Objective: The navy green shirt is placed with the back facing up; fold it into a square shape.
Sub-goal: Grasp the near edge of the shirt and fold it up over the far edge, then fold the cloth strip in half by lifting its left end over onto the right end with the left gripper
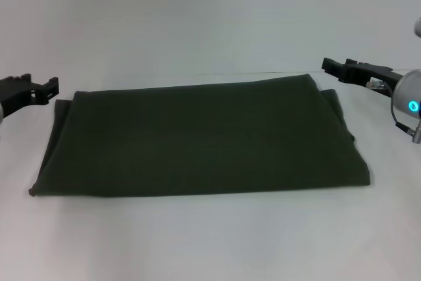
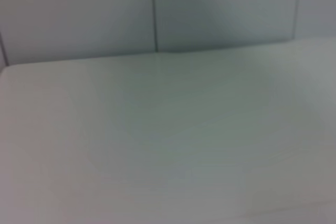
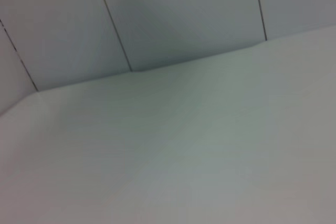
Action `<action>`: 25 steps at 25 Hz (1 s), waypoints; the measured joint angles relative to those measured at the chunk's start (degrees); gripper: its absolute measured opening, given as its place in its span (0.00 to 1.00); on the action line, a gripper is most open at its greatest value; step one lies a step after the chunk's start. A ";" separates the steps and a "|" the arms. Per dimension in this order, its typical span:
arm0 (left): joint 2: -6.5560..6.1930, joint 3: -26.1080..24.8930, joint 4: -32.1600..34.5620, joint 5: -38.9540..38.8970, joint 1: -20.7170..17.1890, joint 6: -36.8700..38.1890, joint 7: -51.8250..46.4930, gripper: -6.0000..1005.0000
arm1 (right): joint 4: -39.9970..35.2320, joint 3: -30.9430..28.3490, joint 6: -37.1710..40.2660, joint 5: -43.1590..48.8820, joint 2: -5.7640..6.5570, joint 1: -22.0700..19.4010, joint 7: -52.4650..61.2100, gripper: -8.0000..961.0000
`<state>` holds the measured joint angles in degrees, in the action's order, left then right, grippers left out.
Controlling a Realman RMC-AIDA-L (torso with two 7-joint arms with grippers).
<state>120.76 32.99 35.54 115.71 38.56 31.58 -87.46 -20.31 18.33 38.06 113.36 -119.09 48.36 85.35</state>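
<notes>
The navy green shirt point(image 1: 197, 136) lies flat on the white table point(image 1: 210, 235) in the head view, folded into a wide rectangle with no lettering showing. My left gripper point(image 1: 49, 87) hovers just off the shirt's far left corner and holds nothing. My right gripper point(image 1: 329, 67) hovers just off the shirt's far right corner and holds nothing. Neither gripper touches the cloth. Both wrist views show only bare table and wall; the shirt is out of view there.
A pale panelled wall point(image 3: 173, 19) stands behind the table's far edge point(image 2: 157, 53). Bare table surface lies in front of the shirt and on both sides of it.
</notes>
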 joint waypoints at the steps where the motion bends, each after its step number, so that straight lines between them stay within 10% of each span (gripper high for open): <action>1: -0.03 -0.08 0.47 -1.03 -0.57 0.84 -0.24 0.43 | -0.13 0.01 1.07 -0.42 0.12 -0.34 0.02 0.51; 7: -0.57 -0.32 4.81 -6.24 -5.68 16.18 -2.58 0.66 | -1.13 0.01 12.33 -2.94 1.21 -4.16 1.60 0.64; 25: -0.87 -0.87 11.81 -6.20 -13.83 52.02 -19.88 0.71 | -5.49 5.16 37.70 -2.57 1.27 -15.63 6.30 0.89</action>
<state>119.89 32.12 47.35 109.51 24.74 83.60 -107.34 -25.79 23.49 75.76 110.78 -117.82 32.73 91.65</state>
